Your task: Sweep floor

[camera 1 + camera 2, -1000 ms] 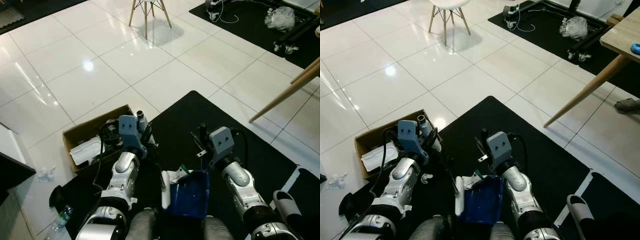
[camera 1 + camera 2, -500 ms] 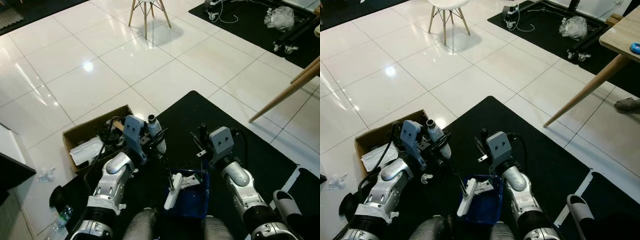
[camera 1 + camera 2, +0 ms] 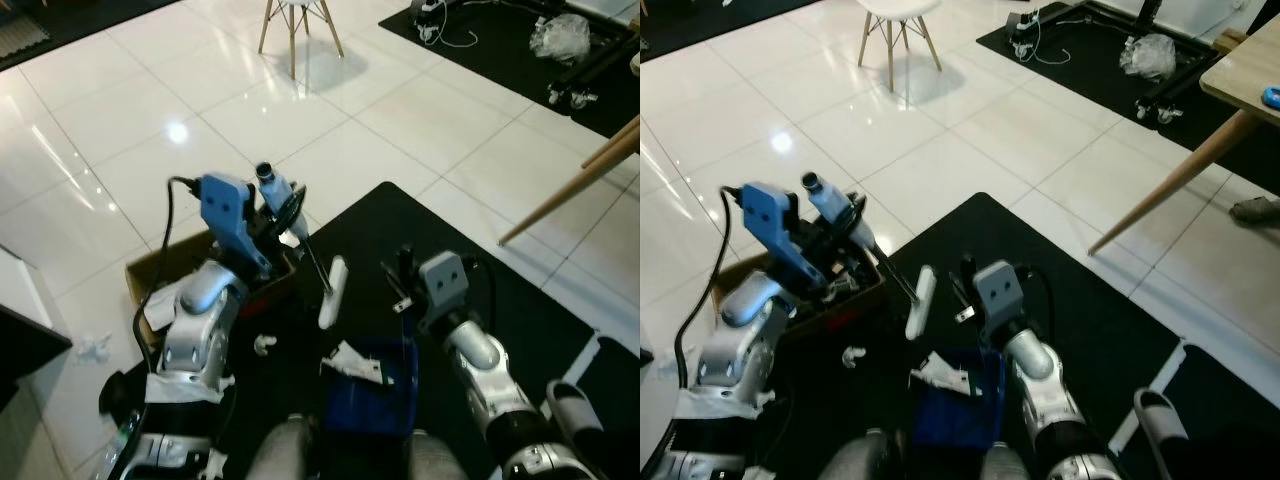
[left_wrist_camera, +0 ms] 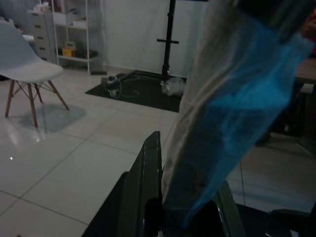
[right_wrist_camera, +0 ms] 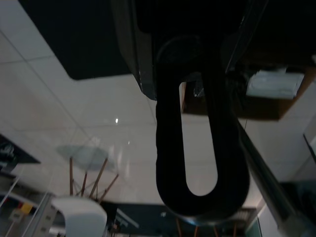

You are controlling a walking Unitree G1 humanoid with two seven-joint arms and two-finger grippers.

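Observation:
My left gripper (image 3: pixel 283 213) is raised over the cardboard box (image 3: pixel 150 272) and shut on the white-and-blue handle (image 4: pixel 232 113) of a small brush. Its thin black shaft slants down to the white brush head (image 3: pixel 332 290), which hangs above the black mat (image 3: pixel 385 225). A blue dustpan (image 3: pixel 378 398) rests on the mat between my arms, with crumpled white paper (image 3: pixel 356 362) in it. My right gripper (image 3: pixel 404 277) is shut on the dustpan's upright black handle, whose loop end (image 5: pixel 197 133) is close in the right wrist view. A small white scrap (image 3: pixel 263 343) lies on the mat.
The box holds white paper (image 5: pixel 274 84) and dark items. A white chair (image 3: pixel 295 18) stands ahead on the glossy tiles. A slanted wooden table leg (image 3: pixel 570 185) is at the right, a slipper (image 3: pixel 572 405) near my right arm, a plastic bottle (image 3: pixel 122 434) at lower left.
My left arm has lifted and swung left toward the box, carrying the brush head up out of the dustpan. The paper stays in the pan. My right arm has held still.

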